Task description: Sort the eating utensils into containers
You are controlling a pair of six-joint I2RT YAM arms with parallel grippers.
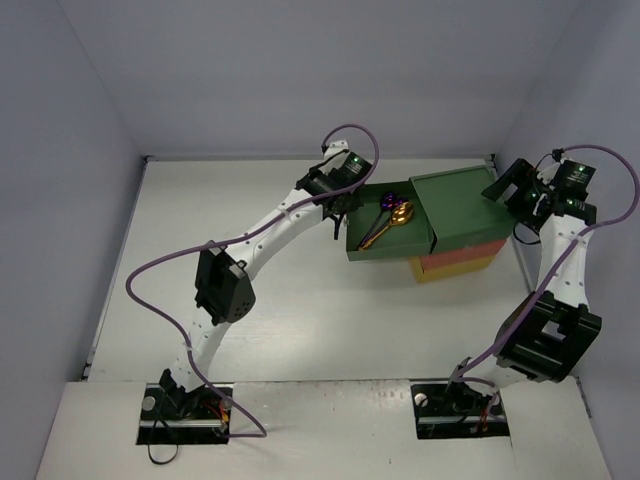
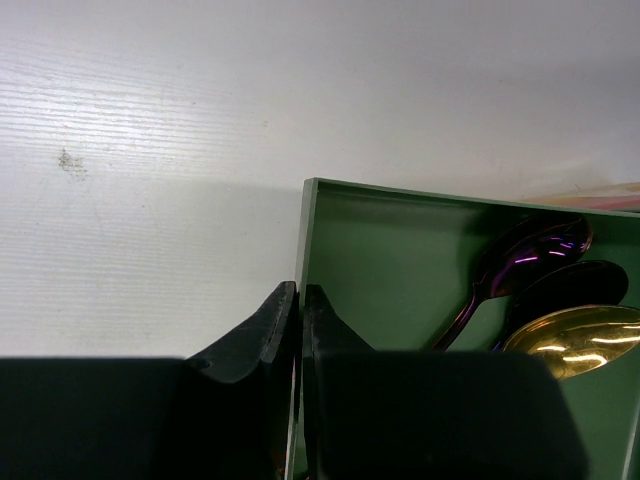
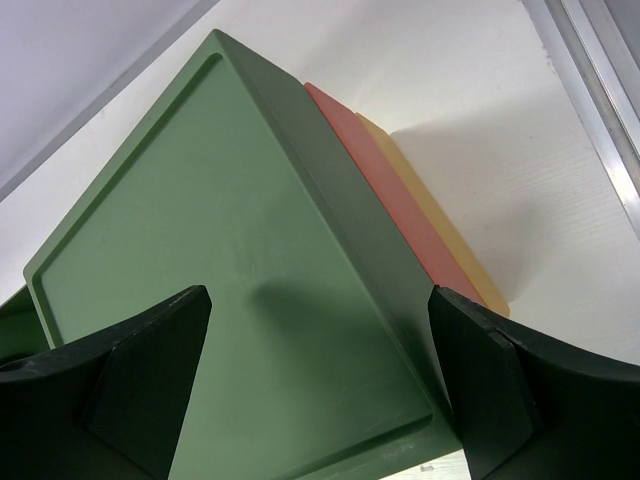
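The left jaws [image 2: 300, 300] are pinching together on the thin wall of the pulled-out green drawer [image 2: 400, 260]. The purple spoon [image 2: 520, 255] and gold spoon [image 2: 580, 340] are lying inside it, just beyond them. The right jaws [image 3: 320, 300] are standing wide apart at the green box's right end, gripping nothing. I'm worrying that pushing the drawer in could shove the stacked boxes [image 1: 455, 255] across the table [image 2: 150, 150], so the right jaws are bracing them.
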